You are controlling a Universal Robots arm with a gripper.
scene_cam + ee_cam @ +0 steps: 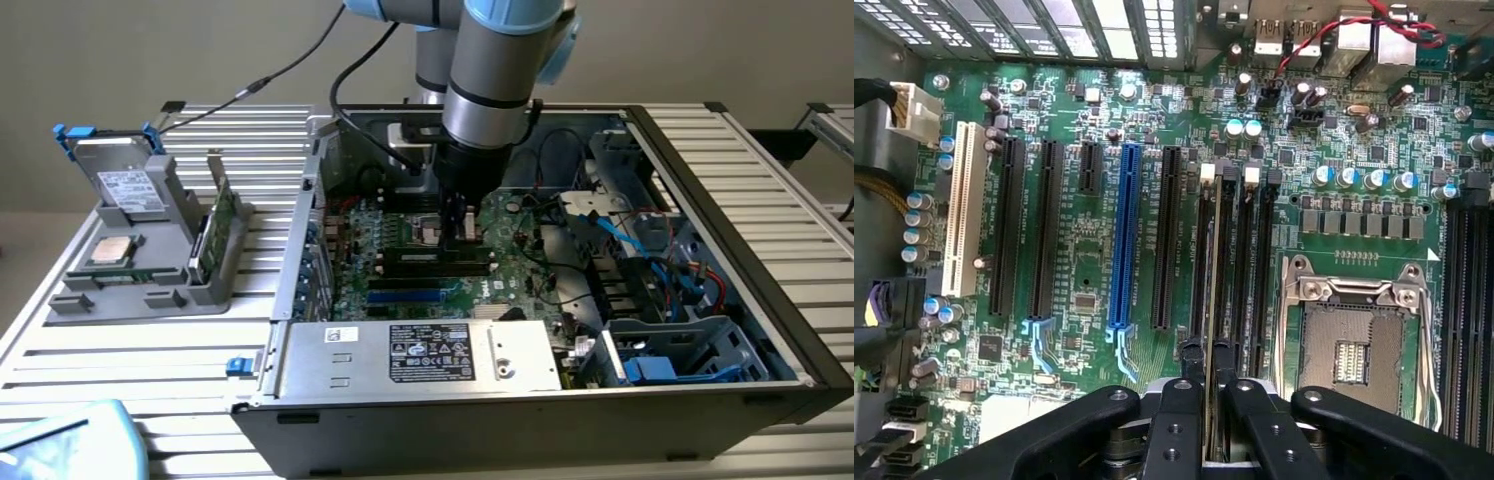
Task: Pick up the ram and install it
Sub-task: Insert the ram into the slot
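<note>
Arm: the Universal Robots arm [494, 70] reaches down from above into the open computer case [747, 200].
Gripper: the gripper [461, 228] hangs low over the motherboard [1084, 270], near its middle in the exterior view.
Gripper state: the two black fingers [1179, 410] are drawn close together and pinch a thin strip seen edge-on.
Ram: the ram [1212, 440] is that strip. It is held on edge between the fingers and runs parallel to the memory slots [1262, 260].
Ram position: it lies in line with the slot nearest the long black expansion slots. Whether it is seated in that slot cannot be told.
Slot clips: white latches [1252, 175] mark the far ends of two memory slots.
Processor socket: the socket [1354, 340] lies just beside the memory slots, with its metal frame in place and its contact field exposed.
Expansion slots: a blue slot [1124, 240] and a white slot [959, 210] stand among the black ones, well apart from the gripper.
Power supply: the silver box [414, 355] with a black label sits at the near edge of the case.
Holder: a grey holder [134, 290] rests on the slatted desk [120, 350], at the exterior view's left of the case.
Holder contents: a grey drive [127, 185] with blue clips stands upright, a square silver chip [114, 250] lies flat, and a green board [220, 235] stands on edge.
</note>
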